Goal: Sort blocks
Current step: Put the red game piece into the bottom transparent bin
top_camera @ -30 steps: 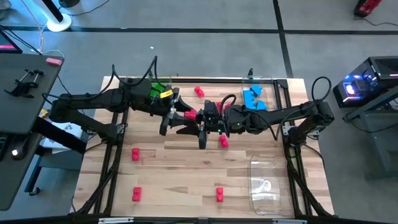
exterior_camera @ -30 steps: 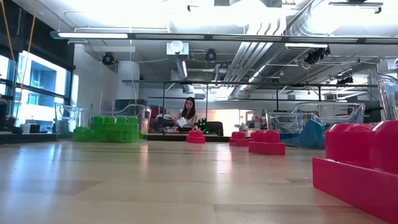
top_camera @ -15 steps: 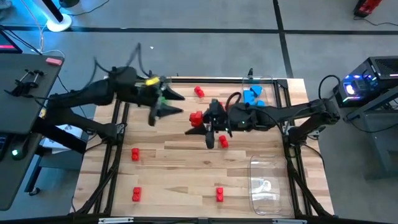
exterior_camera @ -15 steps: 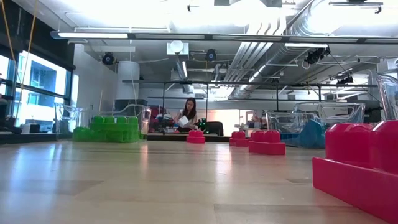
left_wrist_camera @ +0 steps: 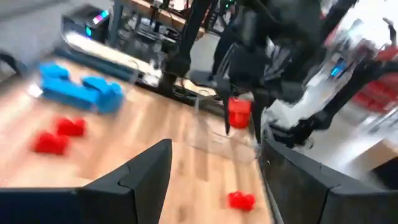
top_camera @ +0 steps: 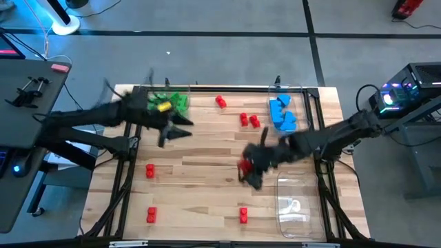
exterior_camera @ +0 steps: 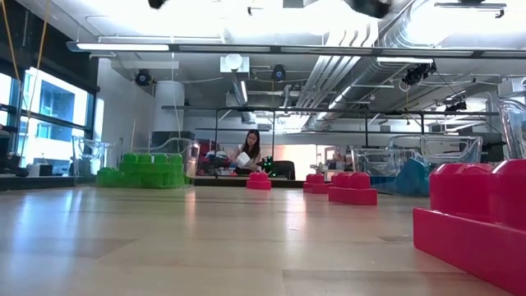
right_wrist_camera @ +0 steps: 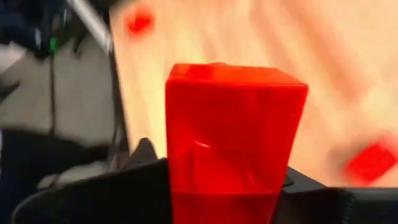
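Right gripper point(top_camera: 247, 169) clamped on small red plastic block point(right_wrist_camera: 233, 140), just beside clear plastic tray point(top_camera: 298, 203). Left gripper point(top_camera: 173, 132) empty, fingers apart, near green blocks point(top_camera: 172, 101).

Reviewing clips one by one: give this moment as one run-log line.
task: sort blocks | right gripper: shut on red block, beside clear tray | left gripper: open, empty, near green blocks

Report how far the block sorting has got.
Done: green blocks sit in the far-left tray and blue blocks in the far-right tray. In hand: the right pincer carries a red block beside the empty clear tray; the left pincer is open and holds nothing. Left: loose red blocks scattered across the table.
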{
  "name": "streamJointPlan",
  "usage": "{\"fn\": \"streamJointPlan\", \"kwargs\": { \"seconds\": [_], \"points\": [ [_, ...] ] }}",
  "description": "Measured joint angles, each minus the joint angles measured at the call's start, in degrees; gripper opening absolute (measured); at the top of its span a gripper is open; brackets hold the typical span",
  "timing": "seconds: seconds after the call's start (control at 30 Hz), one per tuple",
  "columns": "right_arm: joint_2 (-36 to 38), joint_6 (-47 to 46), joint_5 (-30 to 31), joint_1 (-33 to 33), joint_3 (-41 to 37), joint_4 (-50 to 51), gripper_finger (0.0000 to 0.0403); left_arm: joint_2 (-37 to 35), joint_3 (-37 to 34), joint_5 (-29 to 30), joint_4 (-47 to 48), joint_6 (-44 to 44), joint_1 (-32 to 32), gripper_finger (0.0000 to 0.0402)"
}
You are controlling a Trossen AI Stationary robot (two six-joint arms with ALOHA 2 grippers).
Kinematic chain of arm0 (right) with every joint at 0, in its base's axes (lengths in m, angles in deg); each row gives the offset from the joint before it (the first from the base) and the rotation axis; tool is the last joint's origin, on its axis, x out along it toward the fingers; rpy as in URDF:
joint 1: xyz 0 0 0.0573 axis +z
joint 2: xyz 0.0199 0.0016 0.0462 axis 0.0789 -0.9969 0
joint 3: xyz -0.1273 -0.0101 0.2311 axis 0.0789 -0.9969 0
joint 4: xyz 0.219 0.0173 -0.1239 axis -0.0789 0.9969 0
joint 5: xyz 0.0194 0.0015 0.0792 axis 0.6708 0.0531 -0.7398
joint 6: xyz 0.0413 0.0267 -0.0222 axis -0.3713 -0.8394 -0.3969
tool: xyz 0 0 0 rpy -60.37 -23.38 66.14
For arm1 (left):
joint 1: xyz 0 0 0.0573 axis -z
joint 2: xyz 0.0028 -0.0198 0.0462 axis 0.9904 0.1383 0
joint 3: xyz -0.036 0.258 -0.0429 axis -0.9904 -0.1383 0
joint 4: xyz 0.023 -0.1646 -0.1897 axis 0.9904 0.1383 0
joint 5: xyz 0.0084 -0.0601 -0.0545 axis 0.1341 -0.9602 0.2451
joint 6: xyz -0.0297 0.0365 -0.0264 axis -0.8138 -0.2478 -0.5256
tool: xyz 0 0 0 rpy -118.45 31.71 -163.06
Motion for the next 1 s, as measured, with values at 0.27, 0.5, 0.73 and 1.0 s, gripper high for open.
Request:
{"fn": "streamJointPlan", "kwargs": {
  "seconds": [0.27,0.5,0.73,1.0],
  "points": [
    [0.3,-28.8,-7.5,18.0,-9.3,-0.6,0.0077,-1.6,-20.9,-0.1,-30.8,-19.9,3.8,0.0234],
    [0.5,-49.1,-6.1,29.2,-9.7,7.3,0.0099,-1.6,-22.6,0.0,-35.0,-20.4,3.4,0.0234],
    [0.4,-59.2,-7.7,31.9,-9.7,15.3,0.013,-1.5,-22.7,0.1,-35.3,-20.4,2.5,0.0234],
    [0.5,-57.8,-14.4,30.4,-9.6,16.2,0.0143,-2.0,-22.7,0.0,-35.3,-20.4,2.5,0.0234]
  ]
}}
